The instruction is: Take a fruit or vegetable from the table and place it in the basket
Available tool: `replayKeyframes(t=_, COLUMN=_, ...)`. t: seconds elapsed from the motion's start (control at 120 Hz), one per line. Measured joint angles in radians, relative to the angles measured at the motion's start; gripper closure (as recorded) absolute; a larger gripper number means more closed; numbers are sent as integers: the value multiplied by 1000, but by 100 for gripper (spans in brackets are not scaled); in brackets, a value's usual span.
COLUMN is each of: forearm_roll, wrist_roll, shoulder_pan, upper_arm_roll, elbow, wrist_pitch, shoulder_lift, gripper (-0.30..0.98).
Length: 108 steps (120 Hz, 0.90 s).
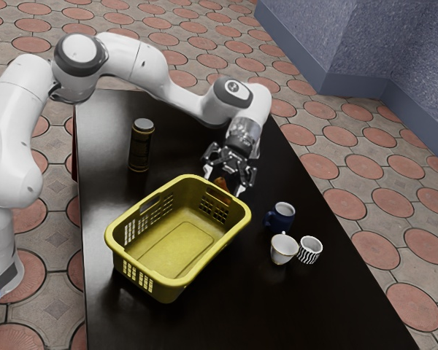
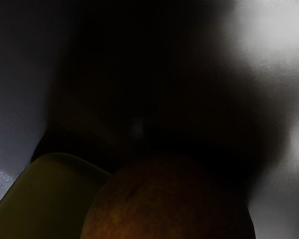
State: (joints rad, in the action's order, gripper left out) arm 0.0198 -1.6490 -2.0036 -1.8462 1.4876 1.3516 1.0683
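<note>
Basket: yellow, rounded-rectangular, latticed walls; table: black, glossy; fruit: rounded, mottled orange-brown, perhaps a peach, at the gripper; whether grasped or loose, I cannot tell

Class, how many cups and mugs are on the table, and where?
3: blue mug, toward the exterior view's right from the yellow basket; white cup near the mug; striped cup beside the white cup.

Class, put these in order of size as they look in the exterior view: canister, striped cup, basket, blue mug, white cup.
1. Basket
2. Canister
3. Blue mug
4. White cup and striped cup: too alike to rank
</note>
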Motion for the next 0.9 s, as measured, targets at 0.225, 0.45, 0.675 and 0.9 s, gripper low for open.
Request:
replayKeyframes(t=0.225, forearm_roll=-14, wrist_roll=13, shoulder_pan=-14, upper_arm_roll=0, elbow=6, wrist_pitch=0, shoulder_lift=1, gripper=0)
replayKeyframes(t=0.45, forearm_roll=-15, wrist_roll=22, shoulder_pan=-18, upper_arm_roll=-23, elbow=27, wrist_pitch=5, shoulder_lift=2, gripper=0)
replayKeyframes(t=0.675, forearm_roll=-11, wrist_roll=31, shoulder_pan=-20, upper_arm_roll=-25, elbow=40, wrist_pitch=17, shoulder_lift=5, gripper=0)
replayKeyframes(t=0.9, forearm_roll=-2, wrist_roll=45, shoulder_pan=-22, upper_arm_roll=-25, elbow=49, wrist_pitch=31, shoulder_lift=6, gripper=17)
